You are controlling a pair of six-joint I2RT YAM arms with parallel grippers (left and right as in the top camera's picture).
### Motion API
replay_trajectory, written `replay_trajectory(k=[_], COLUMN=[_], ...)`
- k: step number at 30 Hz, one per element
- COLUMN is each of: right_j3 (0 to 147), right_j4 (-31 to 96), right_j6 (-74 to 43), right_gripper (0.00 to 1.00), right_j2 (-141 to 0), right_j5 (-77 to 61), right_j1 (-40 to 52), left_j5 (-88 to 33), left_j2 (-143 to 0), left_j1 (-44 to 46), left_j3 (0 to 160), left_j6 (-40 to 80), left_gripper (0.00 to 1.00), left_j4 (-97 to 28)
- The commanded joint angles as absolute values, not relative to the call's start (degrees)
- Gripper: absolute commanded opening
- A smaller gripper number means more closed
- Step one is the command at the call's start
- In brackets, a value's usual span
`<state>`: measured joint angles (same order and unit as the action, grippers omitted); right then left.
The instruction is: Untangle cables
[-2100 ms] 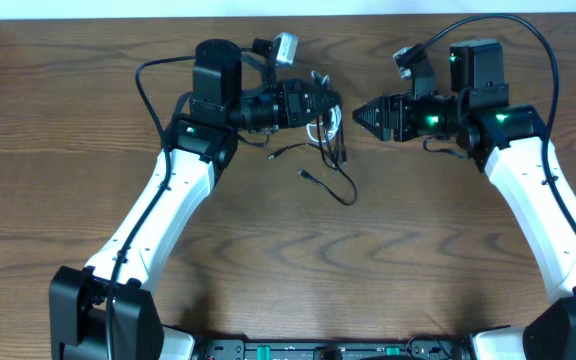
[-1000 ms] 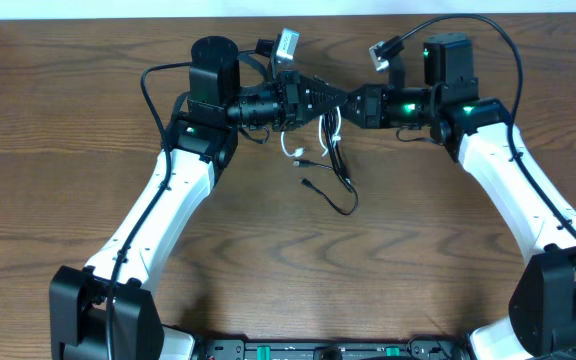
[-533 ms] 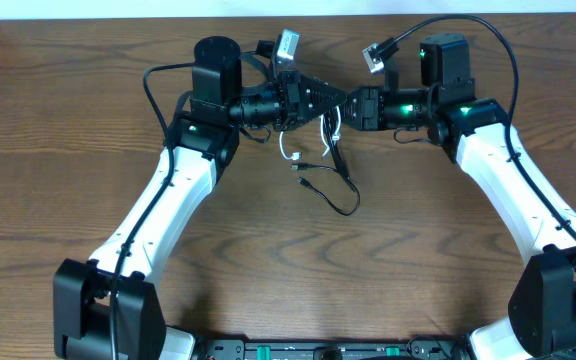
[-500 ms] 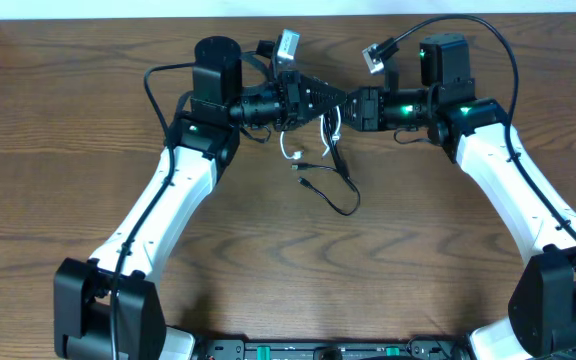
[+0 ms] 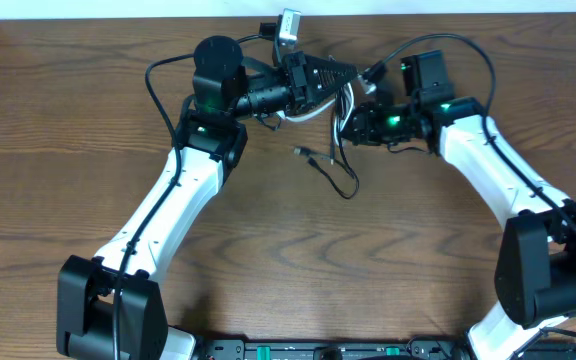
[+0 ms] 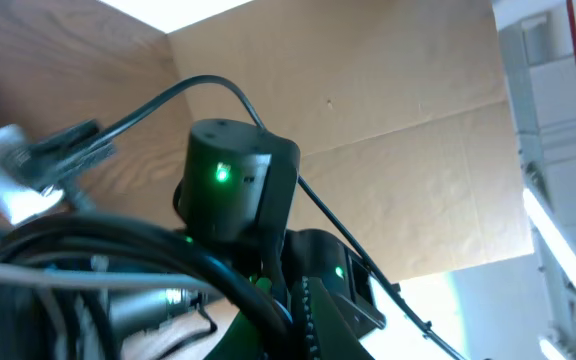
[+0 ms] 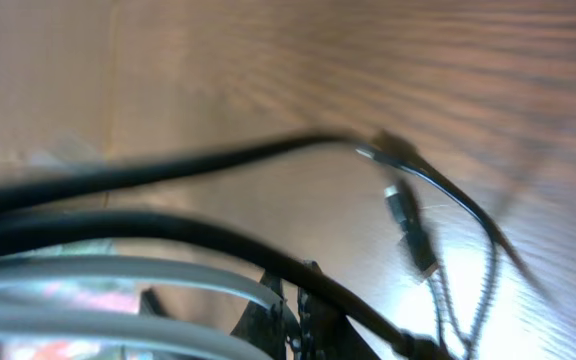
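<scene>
The cables hang as a bundle between my two grippers at the back middle of the table. My left gripper (image 5: 341, 73) is raised, points right and is shut on the bundle; in its wrist view a black cable (image 6: 168, 245) runs into the closed jaws (image 6: 293, 325). The white cable (image 5: 313, 112) loops below it. My right gripper (image 5: 349, 122) points left just under the left one, shut where the black cable (image 7: 168, 225) crosses its tips (image 7: 298, 315). White strands (image 7: 118, 275) lie beside it. The black cable's loose loop (image 5: 346, 185) and a plug (image 5: 301, 152) hang above the wood.
The wooden table (image 5: 288, 270) stretches toward the front under both white arms. Thicker black arm wires (image 5: 153, 85) arch over the right arm (image 5: 458, 45) and beside the left arm. The right arm's dark body (image 6: 233, 185) fills part of the left wrist view close up.
My right gripper has swung down and left under the left gripper and shut. The left gripper has lifted the bundle toward the table's back edge, drawing the white cable out.
</scene>
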<state>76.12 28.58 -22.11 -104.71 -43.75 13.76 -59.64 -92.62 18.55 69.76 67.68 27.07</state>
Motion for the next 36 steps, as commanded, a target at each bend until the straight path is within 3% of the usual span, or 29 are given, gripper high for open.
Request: replay_trajectory(k=[1, 12, 19, 29, 36], right_j3=[76.34, 76.34, 76.34, 76.34, 76.69], right_j4=[30.68, 35.22, 37.19, 44.82, 42.98], right_j6=[-21.82, -19.84, -18.09, -16.71, -17.1], right_gripper=[0.01, 0.01, 0.01, 0.01, 0.01], right_j2=[-104.64, -103.88, -99.2, -89.58, -79.57], right_j5=[-35.99, -33.65, -33.04, -17.45, -18.2], right_j1=[9.98, -4.01, -7.38, -7.49, -7.57], left_j5=[-61.06, -86.04, -84.36, -81.78, -78.15], left_j2=[-92.47, -92.51, -93.69, -98.85, -100.27], left_j1=[17.26, 10.74, 10.22, 10.41, 10.24], left_j3=[70.41, 70.3, 68.23, 68.18, 68.18], left_j6=[71.55, 51.96, 47.16, 47.18, 45.78], left_gripper=[0.07, 0.07, 0.08, 0.07, 0.08], left_j4=[28.03, 22.22, 19.46, 16.29, 16.29])
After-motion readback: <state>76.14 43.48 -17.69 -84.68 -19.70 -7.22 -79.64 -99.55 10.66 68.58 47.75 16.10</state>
